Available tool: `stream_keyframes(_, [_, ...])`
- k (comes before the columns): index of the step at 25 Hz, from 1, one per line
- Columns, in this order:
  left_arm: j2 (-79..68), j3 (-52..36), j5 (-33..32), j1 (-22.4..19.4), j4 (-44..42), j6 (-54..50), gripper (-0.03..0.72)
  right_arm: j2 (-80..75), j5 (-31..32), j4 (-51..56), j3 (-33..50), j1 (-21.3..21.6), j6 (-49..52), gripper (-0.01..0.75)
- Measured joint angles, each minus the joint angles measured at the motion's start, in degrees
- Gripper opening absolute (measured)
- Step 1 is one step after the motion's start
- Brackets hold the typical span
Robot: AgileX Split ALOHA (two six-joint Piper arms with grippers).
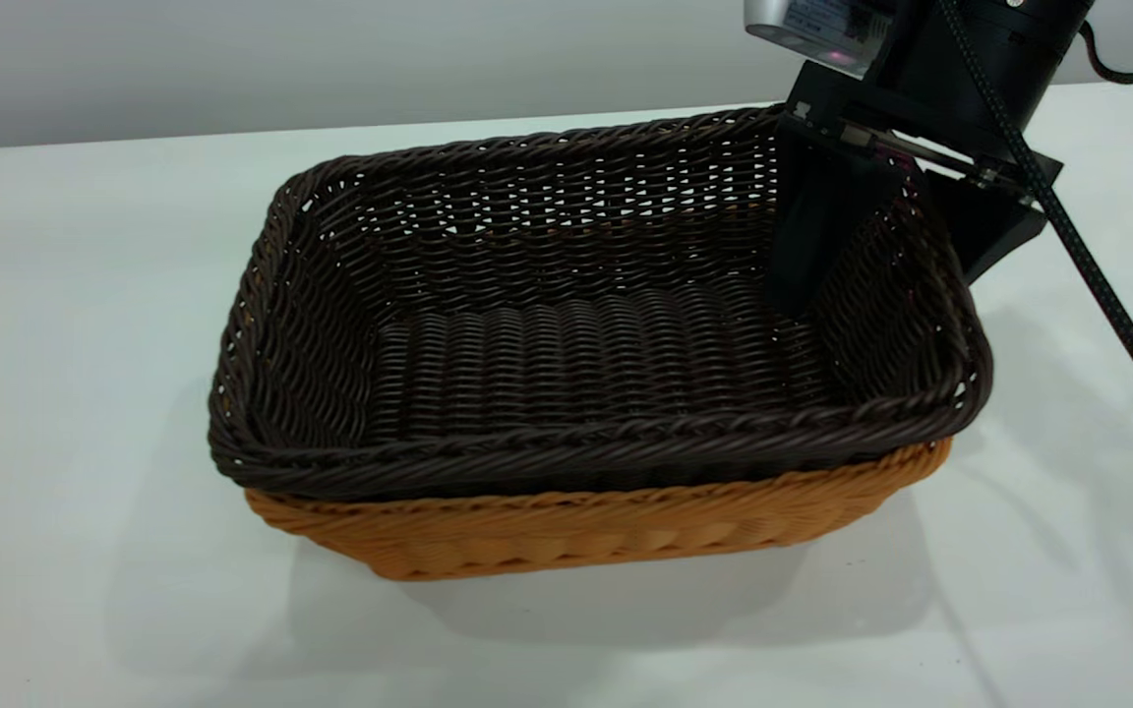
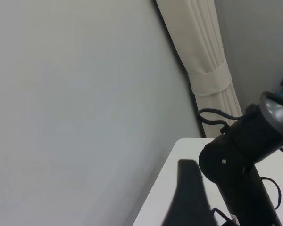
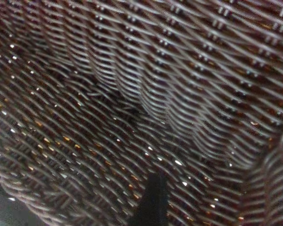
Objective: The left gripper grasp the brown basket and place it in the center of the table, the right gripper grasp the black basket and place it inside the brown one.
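Observation:
The black basket (image 1: 586,334) sits nested inside the brown basket (image 1: 606,526) on the table (image 1: 85,393). Only the brown basket's front wall and rim show below the dark rim. My right gripper (image 1: 881,280) is open and straddles the black basket's right wall, one finger inside and one outside, with clear gaps to the weave. In the right wrist view one finger (image 3: 151,202) stands apart from the dark weave (image 3: 132,94). My left gripper (image 2: 188,193) is out of the exterior view, raised off to the side.
The left wrist view shows a grey wall (image 2: 75,103), a cream curtain (image 2: 203,61), the right arm (image 2: 245,160) and a table corner. A braided cable (image 1: 1098,265) hangs from the right arm across the right side of the table.

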State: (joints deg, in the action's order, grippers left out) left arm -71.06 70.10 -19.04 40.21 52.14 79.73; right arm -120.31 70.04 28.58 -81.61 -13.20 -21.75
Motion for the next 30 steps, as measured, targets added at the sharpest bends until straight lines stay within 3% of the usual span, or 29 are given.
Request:
stream_keyframes(16, [0.0,0.0,-0.6,0.0,0.0,-0.1,0.459,4.8,0.0,-6.8,-2.0,0.1,3.8,0.693])
stream_keyframes(30, [1.1,0.0,-7.2,0.0,-0.1,-0.1,0.459,17.6,0.1,-6.9,-2.7,0.1,4.6,0.694])
